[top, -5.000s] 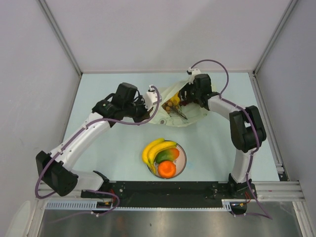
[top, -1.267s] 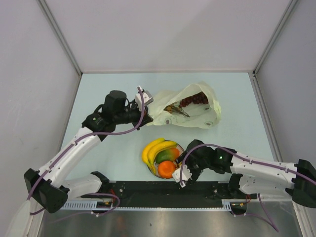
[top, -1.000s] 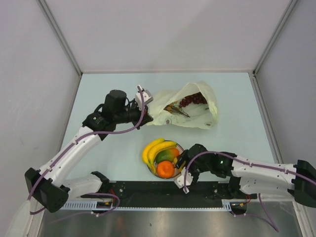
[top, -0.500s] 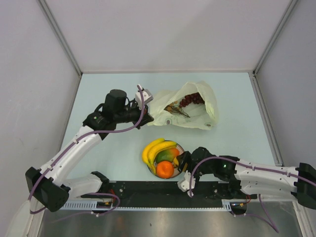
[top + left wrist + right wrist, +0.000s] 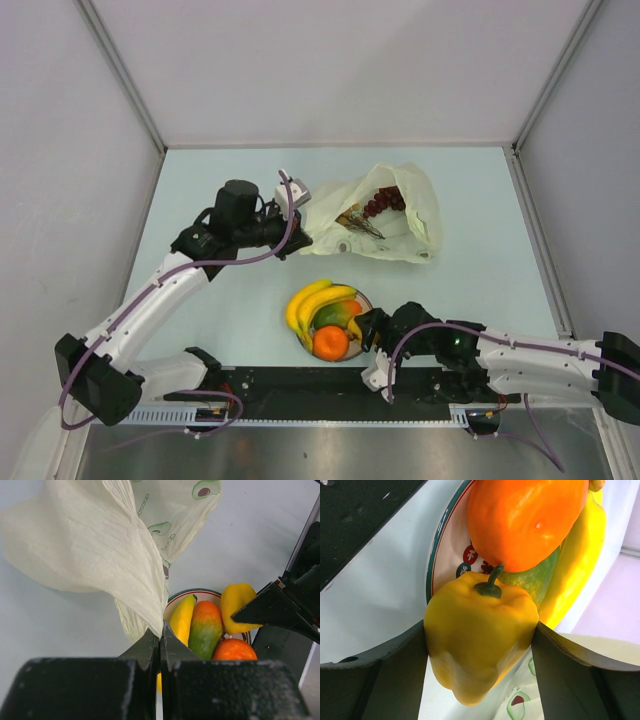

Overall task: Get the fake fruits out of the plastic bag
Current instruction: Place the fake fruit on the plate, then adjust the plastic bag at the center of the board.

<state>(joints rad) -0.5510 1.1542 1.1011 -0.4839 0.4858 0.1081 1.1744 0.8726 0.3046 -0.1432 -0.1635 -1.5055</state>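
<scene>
The plastic bag [image 5: 395, 228] lies at the back of the table. Its left edge is pinched in my left gripper [image 5: 291, 214], whose jaws are shut on the thin film [image 5: 150, 600]. Dark grapes [image 5: 378, 203] show inside the bag's mouth. The plate [image 5: 369, 308] near the front carries the banana bunch [image 5: 308, 299], the mango [image 5: 338, 315] and the orange [image 5: 329, 343]. My right gripper [image 5: 480, 627] is closed on a yellow bell pepper [image 5: 480, 640] and hangs at the plate's right rim [image 5: 437, 555], beside the orange [image 5: 525, 520].
Grey walls with metal posts close the table at the back and on both sides. A black rail [image 5: 300, 385] with both arm bases runs along the near edge. The right forearm [image 5: 520, 355] lies low along the front right.
Five seconds ago the right gripper was in the bag's mouth. Over the last second it stays at the plate's right rim with the pepper while its forearm sinks nearer the front edge. The bag shifts slightly.
</scene>
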